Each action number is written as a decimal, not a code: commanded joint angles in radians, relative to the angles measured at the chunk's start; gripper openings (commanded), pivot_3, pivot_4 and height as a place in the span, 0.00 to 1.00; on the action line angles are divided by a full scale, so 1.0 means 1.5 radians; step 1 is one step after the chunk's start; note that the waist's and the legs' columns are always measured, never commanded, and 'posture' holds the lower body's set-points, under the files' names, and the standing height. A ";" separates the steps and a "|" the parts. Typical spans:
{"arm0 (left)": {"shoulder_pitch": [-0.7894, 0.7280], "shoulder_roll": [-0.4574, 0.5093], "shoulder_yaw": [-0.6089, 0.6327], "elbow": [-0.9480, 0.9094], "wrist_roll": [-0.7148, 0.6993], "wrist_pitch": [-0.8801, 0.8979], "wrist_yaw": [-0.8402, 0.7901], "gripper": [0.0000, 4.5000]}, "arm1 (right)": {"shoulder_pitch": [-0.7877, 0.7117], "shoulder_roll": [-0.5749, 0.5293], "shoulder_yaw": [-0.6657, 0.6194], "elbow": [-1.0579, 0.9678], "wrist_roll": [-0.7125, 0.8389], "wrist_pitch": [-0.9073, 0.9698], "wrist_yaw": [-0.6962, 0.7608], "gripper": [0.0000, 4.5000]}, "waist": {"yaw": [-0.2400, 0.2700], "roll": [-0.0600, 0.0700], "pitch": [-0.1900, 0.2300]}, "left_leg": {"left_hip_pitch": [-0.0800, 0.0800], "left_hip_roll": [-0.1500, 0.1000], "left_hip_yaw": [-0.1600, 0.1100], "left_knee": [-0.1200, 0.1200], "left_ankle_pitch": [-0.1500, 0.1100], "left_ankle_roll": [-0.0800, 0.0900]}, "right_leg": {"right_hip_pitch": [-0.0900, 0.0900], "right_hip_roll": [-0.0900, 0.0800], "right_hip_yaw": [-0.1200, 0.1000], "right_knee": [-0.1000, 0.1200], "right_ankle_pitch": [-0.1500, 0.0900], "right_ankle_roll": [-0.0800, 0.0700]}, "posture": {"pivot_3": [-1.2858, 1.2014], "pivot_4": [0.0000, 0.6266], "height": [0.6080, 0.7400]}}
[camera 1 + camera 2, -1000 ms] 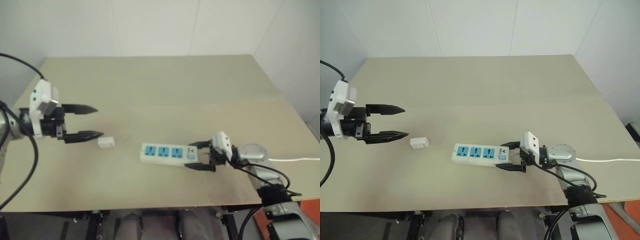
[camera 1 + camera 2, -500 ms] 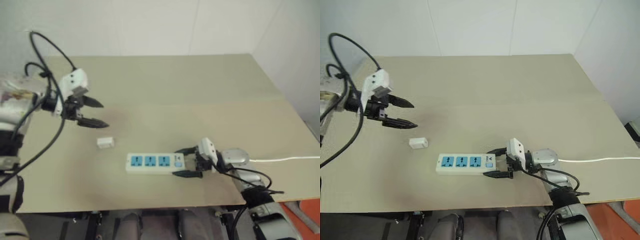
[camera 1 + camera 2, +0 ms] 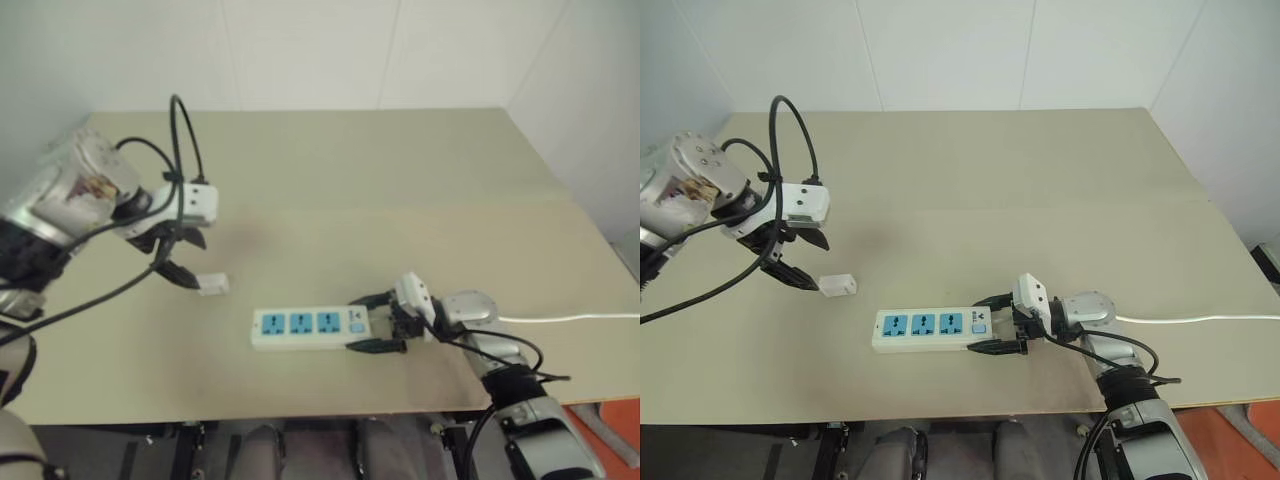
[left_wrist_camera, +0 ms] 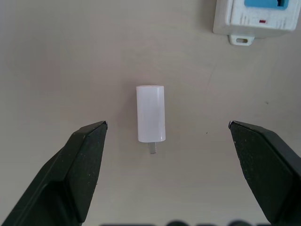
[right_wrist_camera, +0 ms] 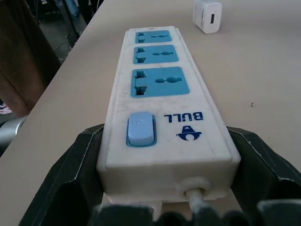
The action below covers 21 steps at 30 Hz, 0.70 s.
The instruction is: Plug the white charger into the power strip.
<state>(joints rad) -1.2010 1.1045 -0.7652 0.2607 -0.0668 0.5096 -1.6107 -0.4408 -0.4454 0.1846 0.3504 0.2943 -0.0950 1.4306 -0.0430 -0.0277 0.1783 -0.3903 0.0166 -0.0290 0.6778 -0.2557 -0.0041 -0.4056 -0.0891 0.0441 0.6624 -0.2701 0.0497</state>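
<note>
The white charger (image 4: 150, 113) lies flat on the desk (image 3: 990, 180), in the near left part, well in from the left edge and somewhat back from the near edge. One short metal prong sticks out of one end. The left pincer (image 4: 167, 141) hangs above it, pointing steeply down, with its two black fingers (image 4: 87, 150) spread wide on either side of the charger. Bare desk shows between each fingertip and the charger's long sides, so nothing touches it.

The power strip (image 3: 930, 328) lies along the near edge, close to the middle, with its three blue sockets facing up. Its free end points toward the charger, with a gap of bare desk between them. The right pincer (image 3: 996, 323) comes in low from the right and clamps the switch end of the strip, one finger pressed on each long side, by the pale blue switch (image 5: 140, 128). A thin white cord (image 3: 1200, 320) runs from that end toward the right edge of the desk.

The far half of the desk and its right-hand corners lie bare.
</note>
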 commanded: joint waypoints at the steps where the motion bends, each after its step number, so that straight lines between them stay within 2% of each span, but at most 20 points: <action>1: -0.019 -0.011 0.001 -0.011 0.045 0.021 -0.002 1.00 | -0.002 -0.004 0.003 -0.030 0.004 0.009 0.002 0.76 | -0.002 0.000 0.000 | 0.000 0.000 0.000 0.000 0.000 0.000 | 0.000 0.000 0.000 0.000 0.000 0.000 | 0.52 0.24 1.00; 8: 0.007 -0.023 -0.019 -0.026 0.113 -0.006 -0.002 1.00 | 0.012 -0.001 0.003 -0.055 0.003 0.023 -0.016 0.76 | -0.002 0.000 0.000 | 0.000 0.000 0.000 0.000 0.000 0.000 | 0.000 0.000 0.000 0.000 0.000 0.000 | 0.52 0.24 1.00; 13: 0.011 -0.024 -0.040 -0.024 0.110 -0.004 -0.002 1.00 | 0.031 -0.004 0.003 -0.078 0.005 0.033 -0.028 0.76 | -0.002 0.000 0.000 | 0.000 0.000 0.000 0.000 0.000 0.000 | 0.000 0.000 0.000 0.000 0.000 0.000 | 0.52 0.24 1.00; 21: 0.046 -0.076 -0.018 0.003 0.162 0.006 -0.002 1.00 | 0.048 0.002 0.006 -0.101 0.006 0.044 -0.050 0.76 | -0.002 0.000 0.000 | 0.000 0.000 0.000 0.000 0.000 0.000 | 0.000 0.000 0.000 0.000 0.000 0.000 | 0.52 0.24 1.00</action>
<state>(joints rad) -1.1318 0.9909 -0.8214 0.2575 0.1521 0.5070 -1.6108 -0.3728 -0.4473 0.1868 0.2422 0.2955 -0.0360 1.3636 -0.0460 -0.0276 0.1787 -0.3897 0.0166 -0.0290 0.6779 -0.2557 -0.0039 -0.4057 -0.0889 0.0443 0.6632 -0.2701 0.0497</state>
